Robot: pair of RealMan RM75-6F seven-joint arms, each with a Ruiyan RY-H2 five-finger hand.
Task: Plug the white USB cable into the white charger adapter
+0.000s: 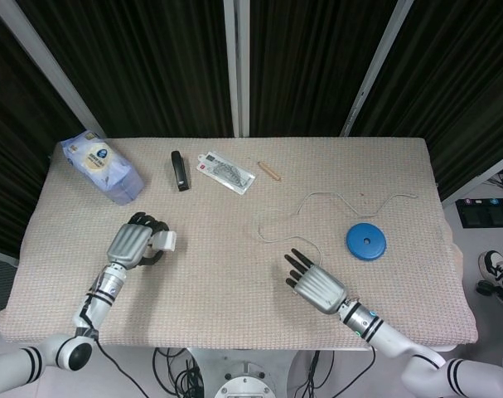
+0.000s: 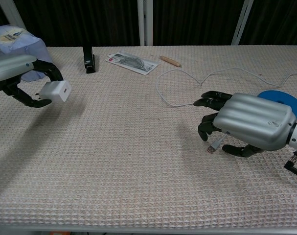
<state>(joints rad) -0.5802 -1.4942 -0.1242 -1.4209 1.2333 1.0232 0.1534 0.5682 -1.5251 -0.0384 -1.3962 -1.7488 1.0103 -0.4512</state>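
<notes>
Left hand point(image 2: 13, 73) grips charger adapter point(image 2: 55, 91); right hand point(image 2: 248, 122) reaches for USB cable point(image 2: 216, 143); blue disc point(image 1: 366, 241) beside.

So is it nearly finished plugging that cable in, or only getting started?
Only getting started. Done: the left hand holds the white charger adapter up off the table. In hand: the right hand is reaching for the white USB cable near its plug. Left: adapter and plug are far apart, so bringing them together and pushing the plug in remains.
</notes>
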